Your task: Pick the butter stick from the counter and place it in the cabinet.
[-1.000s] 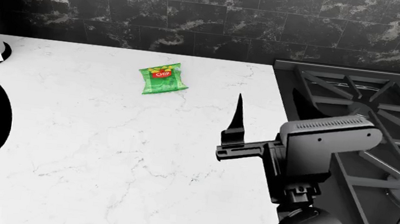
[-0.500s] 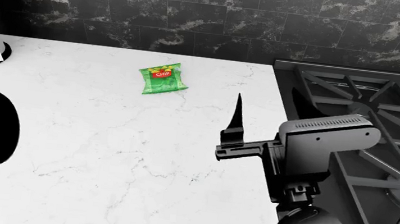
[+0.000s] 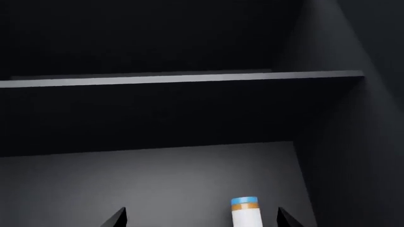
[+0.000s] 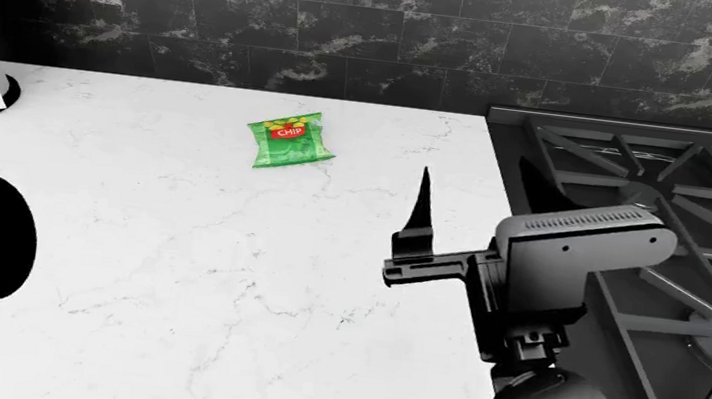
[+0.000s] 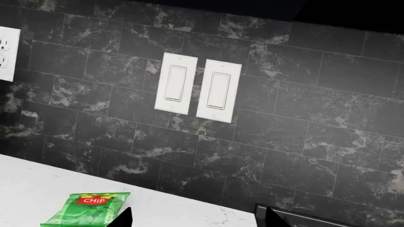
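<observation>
Left wrist view
- Left gripper (image 3: 202,220): only the two dark fingertips (image 3: 117,217) show, set wide apart and clamping nothing.
- Dark cabinet interior (image 3: 328,142): the gripper faces into it; a thin grey shelf (image 3: 183,78) runs across above a grey back wall.
- White cylinder with a blue top and an orange band (image 3: 245,215): upright on the cabinet floor, between the fingertips and nearer one of them, touching neither.

Head view
- White marble-look counter (image 4: 188,261): a flat slab with faint grey veins.
- Green chip bag (image 4: 290,142): lying flat on the counter towards the back wall.
- Black gas stovetop (image 4: 678,196): just beside the counter, on the right.
- Right gripper (image 4: 423,207): above the counter near the stovetop edge, well apart from the bag.

Right wrist view
- Right gripper: fingertips (image 5: 124,217) spread wide, empty.
- Black marble-tile backsplash (image 5: 303,118): carries two white rocker switches (image 5: 198,90).
- Chip bag: on the counter, near one fingertip.

Butter stick: none of the three views shows it plainly, so I cannot tell where it lies.
</observation>
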Motion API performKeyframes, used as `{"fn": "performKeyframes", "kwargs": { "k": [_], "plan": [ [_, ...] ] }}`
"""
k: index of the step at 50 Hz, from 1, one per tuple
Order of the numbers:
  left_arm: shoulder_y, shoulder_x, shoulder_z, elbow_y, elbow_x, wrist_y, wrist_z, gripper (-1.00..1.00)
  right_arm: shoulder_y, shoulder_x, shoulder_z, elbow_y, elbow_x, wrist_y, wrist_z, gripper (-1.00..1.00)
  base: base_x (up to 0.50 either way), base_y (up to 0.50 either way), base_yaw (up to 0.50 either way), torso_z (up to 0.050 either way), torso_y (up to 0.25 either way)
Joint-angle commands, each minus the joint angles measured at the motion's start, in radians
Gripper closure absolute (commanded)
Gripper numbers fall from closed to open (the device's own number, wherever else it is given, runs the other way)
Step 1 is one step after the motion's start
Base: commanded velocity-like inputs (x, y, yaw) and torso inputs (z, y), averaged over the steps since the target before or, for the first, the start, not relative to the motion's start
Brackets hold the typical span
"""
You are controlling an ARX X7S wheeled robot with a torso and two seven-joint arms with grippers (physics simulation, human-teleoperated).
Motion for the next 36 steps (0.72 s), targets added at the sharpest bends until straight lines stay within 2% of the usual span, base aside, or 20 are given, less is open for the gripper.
{"fn": "performKeyframes", "kwargs": {
  "k": [1, 13, 18, 23, 36],
  "plan": [
    [0.016, -0.039, -0.057, 0.034, -0.227, -0.013, -0.168, -1.0, -0.001, 0.001, -0.003, 0.002, 0.001, -0.005, 0.003, -1.0, 0.0, 0.0, 0.0, 0.0, 0.0],
    [-0.005, -0.091, -0.107, 0.051, -0.542, -0.007, -0.395, -1.0, -0.004, 0.002, -0.007, 0.006, 0.001, -0.012, 0.005, -1.0, 0.0, 0.0, 0.0, 0.0, 0.0],
    [0.037, -0.108, -0.121, 0.06, -0.641, 0.004, -0.466, -1.0, -0.002, 0.002, -0.007, 0.003, 0.003, -0.009, 0.006, -1.0, 0.0, 0.0, 0.0, 0.0, 0.0],
    [0.119, -0.116, -0.131, 0.087, -0.688, 0.025, -0.492, -1.0, 0.005, 0.004, -0.008, -0.006, 0.006, 0.004, 0.01, -1.0, 0.0, 0.0, 0.0, 0.0, 0.0],
    [0.3, -0.127, -0.103, 0.142, -0.661, 0.097, -0.47, -1.0, 0.016, 0.006, -0.012, -0.015, 0.01, 0.02, 0.014, -1.0, 0.0, 0.0, 0.0, 0.0, 0.0]
  ]
}}
